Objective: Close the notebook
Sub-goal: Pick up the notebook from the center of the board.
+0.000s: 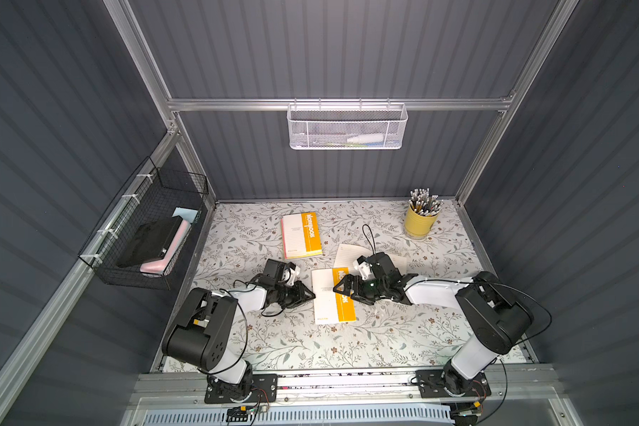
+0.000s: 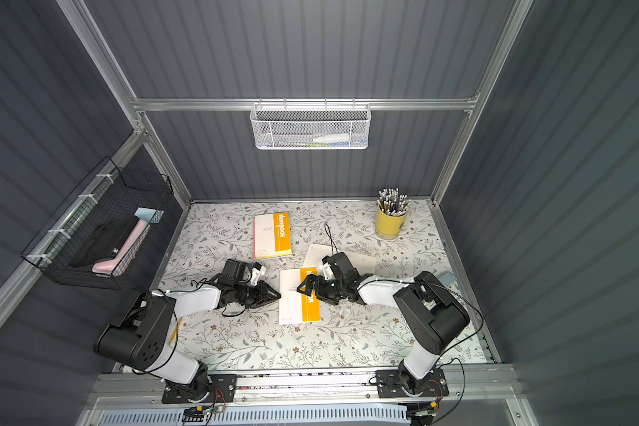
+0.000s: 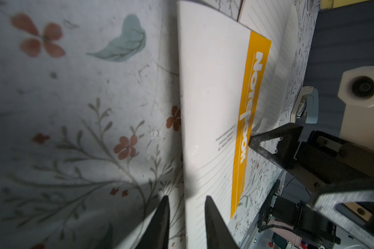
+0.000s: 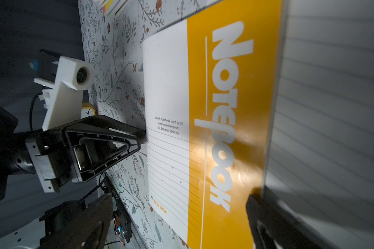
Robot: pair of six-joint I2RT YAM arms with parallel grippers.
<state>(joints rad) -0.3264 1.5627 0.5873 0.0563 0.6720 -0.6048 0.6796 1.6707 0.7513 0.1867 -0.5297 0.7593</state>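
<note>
The notebook (image 1: 325,306) (image 2: 292,306) lies mid-table with its white and yellow cover (image 3: 209,97) (image 4: 166,86) facing up. A lined page (image 1: 345,252) (image 4: 333,107) spreads out past the yellow edge, under the right arm. My left gripper (image 1: 310,295) (image 3: 186,197) points at the cover's free edge. Its jaws are narrowly open, one above and one below that edge, with a gap on each side. My right gripper (image 1: 337,288) (image 4: 179,195) reaches over the yellow band with its jaws wide open. One of its fingertips (image 3: 252,141) rests on the band next to the lined page.
A second, closed notebook (image 1: 301,236) lies further back. A yellow cup of pens (image 1: 421,221) stands at the back right. A black wire basket (image 1: 144,236) hangs on the left wall and a white mesh basket (image 1: 347,127) on the back rail.
</note>
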